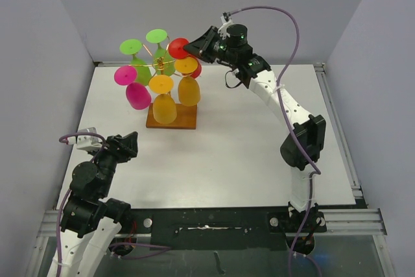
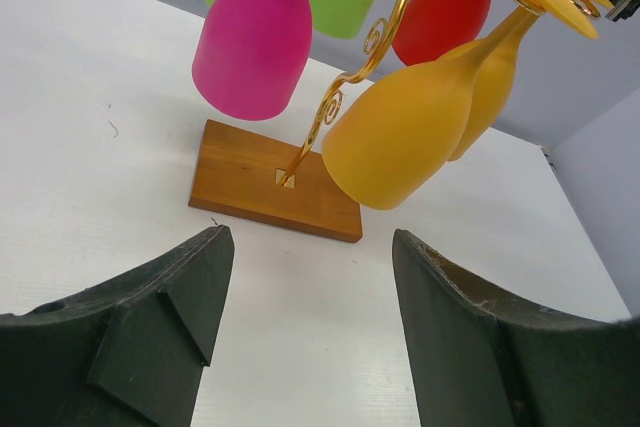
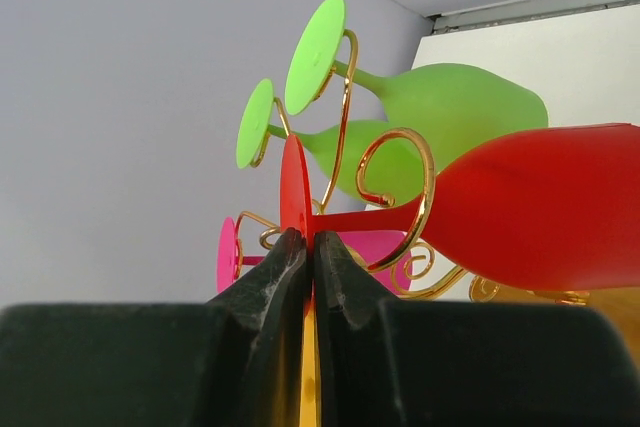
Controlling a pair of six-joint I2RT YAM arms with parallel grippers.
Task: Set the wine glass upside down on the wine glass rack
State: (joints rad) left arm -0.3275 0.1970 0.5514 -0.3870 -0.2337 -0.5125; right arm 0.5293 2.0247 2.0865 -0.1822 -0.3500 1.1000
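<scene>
On gold rack (image 1: 186,119): red wine glass (image 3: 540,207) inverted.

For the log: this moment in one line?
right gripper: shut on red wine glass foot | glass: inverted on rack | left gripper: open, empty

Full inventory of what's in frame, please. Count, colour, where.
wine glass rack: 1, gold wire on a brown wooden base, far-left part of the table
green wine glasses: 2, hanging upside down, far side of the rack
pink wine glass: 1, hanging upside down, left side of the rack
orange wine glasses: 2, hanging upside down, near side of the rack
red wine glass: 1, stem in a curl on the far-right side of the rack
table: 1, white
left gripper: 1, black, open, near-left, facing the rack
right gripper: 1, black, at the far-right side of the rack, closed on the rim of the red wine glass's foot
</scene>
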